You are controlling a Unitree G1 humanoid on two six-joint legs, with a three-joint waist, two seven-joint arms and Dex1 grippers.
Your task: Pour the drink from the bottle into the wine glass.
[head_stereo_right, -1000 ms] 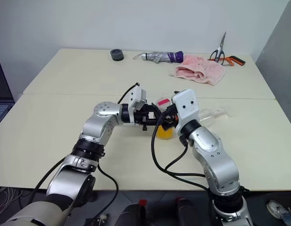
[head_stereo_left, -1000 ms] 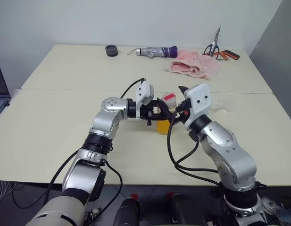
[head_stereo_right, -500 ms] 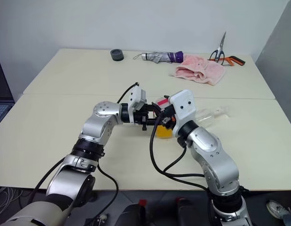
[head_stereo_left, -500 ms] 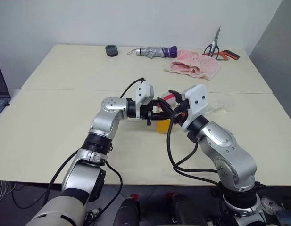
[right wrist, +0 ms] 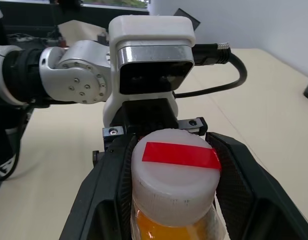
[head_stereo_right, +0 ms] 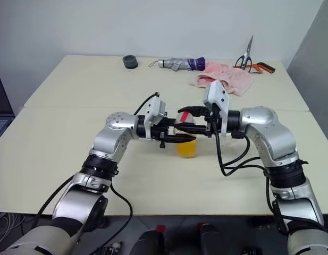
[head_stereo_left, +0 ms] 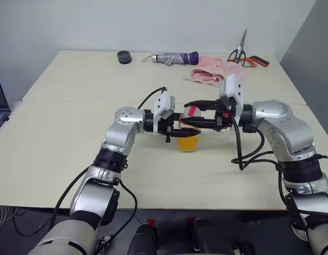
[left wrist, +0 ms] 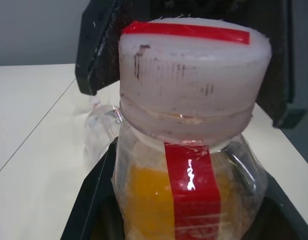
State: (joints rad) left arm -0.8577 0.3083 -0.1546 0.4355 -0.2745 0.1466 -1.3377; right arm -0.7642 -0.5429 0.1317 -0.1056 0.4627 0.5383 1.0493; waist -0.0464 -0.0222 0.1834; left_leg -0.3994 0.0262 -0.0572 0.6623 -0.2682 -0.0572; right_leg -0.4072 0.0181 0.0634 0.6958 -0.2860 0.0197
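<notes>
Pale cream tabletop [head_stereo_left: 57, 159] runs back to a plain white wall, with a seam across its middle. At about 12 o'clock on the far edge lie a folded grey-and-purple umbrella [head_stereo_left: 171, 57] and a dark round roll [head_stereo_left: 124, 56]; toward 1 o'clock sit a pink cloth [head_stereo_left: 217, 76] and dark-handled scissors [head_stereo_left: 243, 56]. A laptop edge shows at 9 o'clock.

Near the centre stands the bottle [head_stereo_left: 188, 134], upright, with the orange drink [head_stereo_left: 188, 143] filling its lower body. A red stripe [left wrist: 193, 187] runs down its clear side and another red strip crosses the top of the white cap [right wrist: 174, 181]; neither carries any readable writing or brand.

The left arm reaches in from 9 o'clock, forearm roughly level, and the left end effector [head_stereo_left: 178, 126] is clamped on the bottle's body below the cap. The right arm comes in from 3 o'clock, elbow out and wrist turned inward, its gripper also about level. The right end effector [right wrist: 173, 185] has one black finger [right wrist: 111, 185] on each side of the cap, and is opening.

The wine glass [left wrist: 101, 132] is near the bottle, on its far side, clear and hard to make out; it seems to lie on the tabletop.
</notes>
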